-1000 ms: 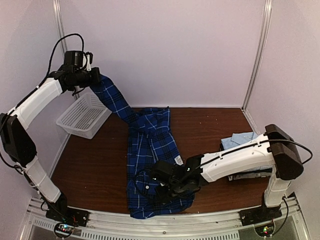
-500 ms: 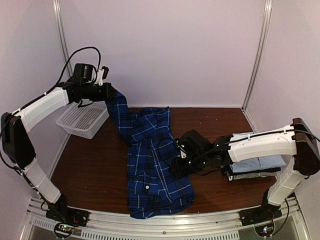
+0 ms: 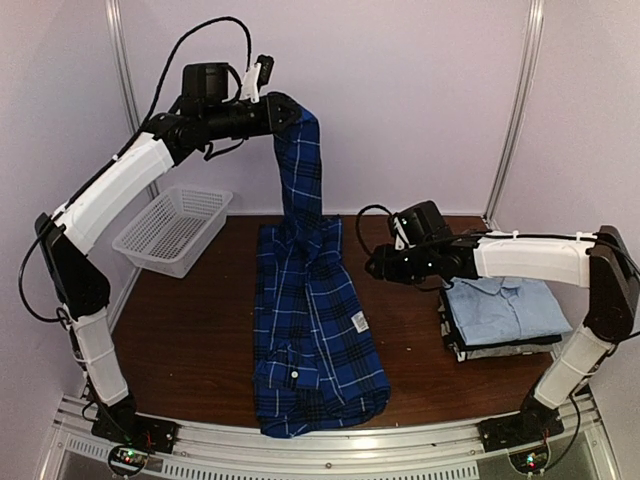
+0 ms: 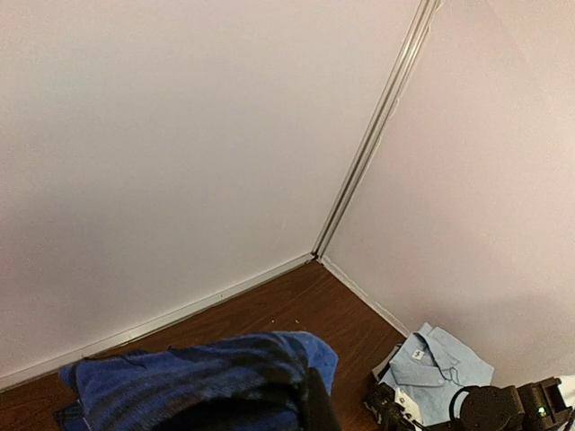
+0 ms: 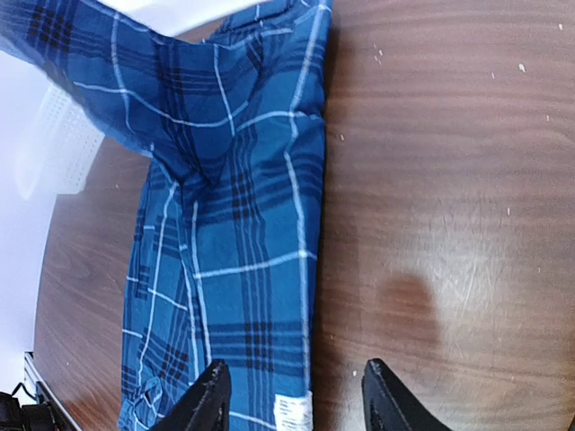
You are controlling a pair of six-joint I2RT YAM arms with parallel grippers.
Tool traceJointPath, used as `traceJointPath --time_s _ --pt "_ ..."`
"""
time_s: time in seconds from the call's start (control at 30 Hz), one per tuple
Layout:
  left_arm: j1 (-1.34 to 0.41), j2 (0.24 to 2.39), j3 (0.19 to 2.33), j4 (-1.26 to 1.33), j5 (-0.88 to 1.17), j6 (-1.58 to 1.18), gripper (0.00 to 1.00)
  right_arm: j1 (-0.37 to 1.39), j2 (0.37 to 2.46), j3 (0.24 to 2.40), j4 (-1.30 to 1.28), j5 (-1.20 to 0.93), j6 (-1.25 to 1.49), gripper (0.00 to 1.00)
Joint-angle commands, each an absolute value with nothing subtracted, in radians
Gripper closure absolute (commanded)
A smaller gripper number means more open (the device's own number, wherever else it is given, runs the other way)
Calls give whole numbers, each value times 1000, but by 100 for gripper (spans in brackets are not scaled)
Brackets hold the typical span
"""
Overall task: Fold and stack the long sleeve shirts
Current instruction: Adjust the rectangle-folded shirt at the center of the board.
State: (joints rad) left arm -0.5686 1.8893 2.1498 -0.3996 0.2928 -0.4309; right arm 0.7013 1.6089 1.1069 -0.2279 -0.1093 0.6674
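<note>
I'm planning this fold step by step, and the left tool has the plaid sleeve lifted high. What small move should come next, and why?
Probably bring the left tool down and toward the near edge, laying the sleeve along the plaid shirt. The sleeve hangs from the shut tool above the shirt's far end, the body lies spread flat below, and the right tool is open, empty and off to the side.

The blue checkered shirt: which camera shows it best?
The top external view. It shows the whole blue checkered shirt, lying on the table with one sleeve held up by the left tool. The right wrist view shows just part of it up close, and the left wrist view only a bunched bit at the bottom edge.
</note>
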Motion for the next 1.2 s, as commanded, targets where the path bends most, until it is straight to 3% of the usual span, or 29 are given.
traceJointPath --time_s 0.0,0.2,0.47,0.7,0.83,0.9,1.1,1.17 --pt "-551 1861 2107 -352 197 -466 100 690 1658 1134 -183 -134 618 47" --pt "-516 1789 1905 -329 113 -495 100 690 1753 1115 -146 -216 599 41" --pt "-511 1797 1888 -326 138 -494 100 690 1841 1097 -91 -236 590 40" --pt "-511 1824 1901 -322 179 -498 100 690 1891 1080 -54 -287 613 58" --pt "-511 1827 1895 -323 180 -496 100 688 1864 1027 -27 -285 639 88" --pt "-511 1826 1887 -323 181 -493 100 688 1846 984 -11 -284 664 99" --pt "-511 1808 1842 -321 169 -486 100 689 1778 842 82 -289 740 100" --pt "-511 1802 1826 -317 165 -483 100 689 1756 834 82 -281 743 93"
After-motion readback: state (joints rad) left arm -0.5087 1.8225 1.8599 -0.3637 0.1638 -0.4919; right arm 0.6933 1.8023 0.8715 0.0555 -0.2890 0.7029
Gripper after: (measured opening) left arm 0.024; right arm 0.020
